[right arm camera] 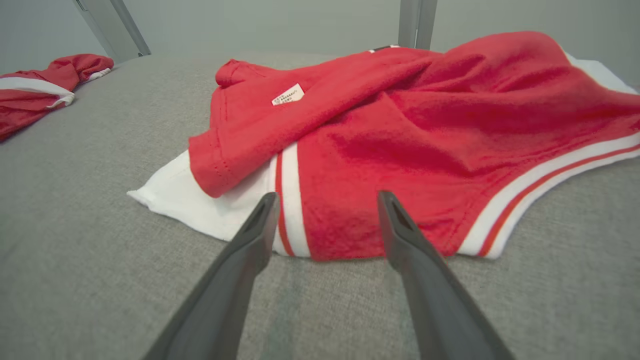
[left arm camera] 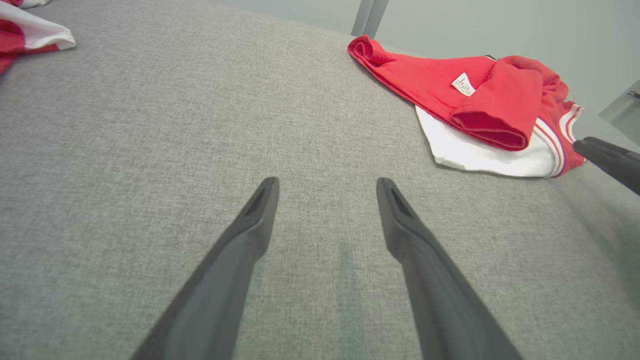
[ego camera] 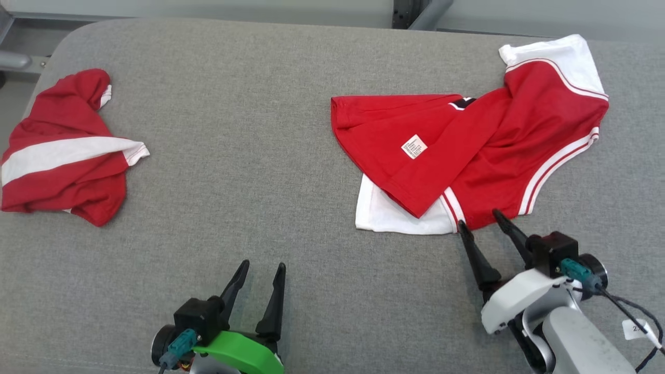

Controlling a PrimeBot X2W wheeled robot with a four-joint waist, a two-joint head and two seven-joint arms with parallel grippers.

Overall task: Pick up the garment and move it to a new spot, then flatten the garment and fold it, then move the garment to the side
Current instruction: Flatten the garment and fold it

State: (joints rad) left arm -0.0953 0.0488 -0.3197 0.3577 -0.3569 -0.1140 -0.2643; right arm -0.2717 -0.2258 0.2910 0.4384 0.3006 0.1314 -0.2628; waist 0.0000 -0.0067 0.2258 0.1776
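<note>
Fingers (ego camera: 474, 254) of the right gripper (ego camera: 477, 217) stood spread and empty at the near hem of the rumpled red-and-white jersey (ego camera: 483, 150), right side of the grey padded surface (ego camera: 260, 130); left gripper (ego camera: 263, 264) spread, idle; flattening, folding, moving aside seemingly undone.

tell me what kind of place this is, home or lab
Probably a robot test lab, not a home: a grey fabric-covered table, a metal frame post behind it, bare pale walls, and a red-and-white shirt lying crumpled, with another shirt farther left.
</note>
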